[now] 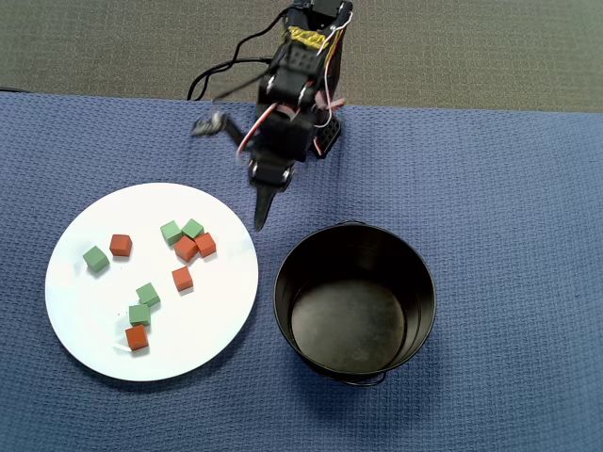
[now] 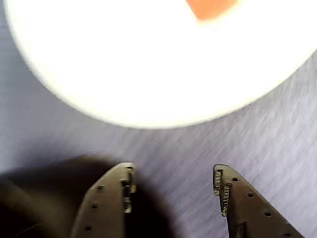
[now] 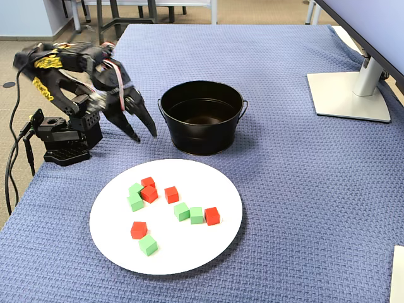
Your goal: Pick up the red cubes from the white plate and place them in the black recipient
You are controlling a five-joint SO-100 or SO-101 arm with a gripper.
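Above the blue cloth, between plate and pot: gripper [image 3: 146, 134] parted and empty, no cube yet taken

On the white plate [image 1: 85, 330] lie five red cubes [image 1: 121, 245] mixed with same-sized green cubes [image 1: 95, 259], and the black recipient [image 1: 419, 268] just beside it looks empty; the gripper hangs off the plate's edge, its fingers [image 2: 225, 191] spread with only the blue cloth [image 1: 518, 188] between them in the wrist view, holding nothing; the likely trouble lies in the upper cluster in the overhead view, where two red cubes touch each other and sit against two green ones, so wide-spread fingers could catch a green cube along with a red, or nudge the neighbours out of place; another red lies touching a green near the plate's lower edge, same hazard; the pot's tall wall stands near the arm's path, and a low swing across could knock it.
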